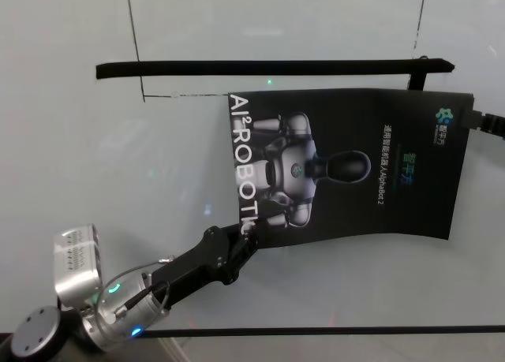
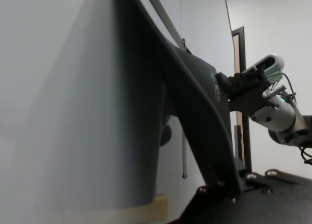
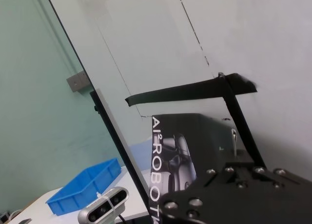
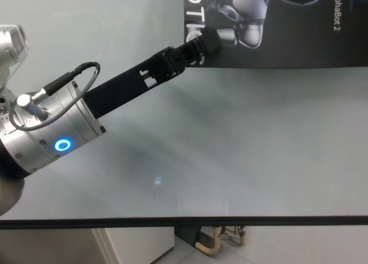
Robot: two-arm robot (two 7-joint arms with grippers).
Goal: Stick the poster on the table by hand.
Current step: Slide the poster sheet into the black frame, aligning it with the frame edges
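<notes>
Two grippers at opposite poster corners. Poster [image 1: 347,165] lies right of centre in head view on table [image 1: 102,157], right part bowed upward. Left gripper [image 1: 241,237] at lower-left corner, jaws narrow, apparently pinching edge. Right gripper [image 2: 229,87] grips far corner; jaw gap unclear. Sheet judged light, floppy, crease-prone: hold edges, smooth flat.

A blue bin [image 3: 85,186] sits on a pale surface below; a grey bracket [image 3: 78,81] on the green wall.
</notes>
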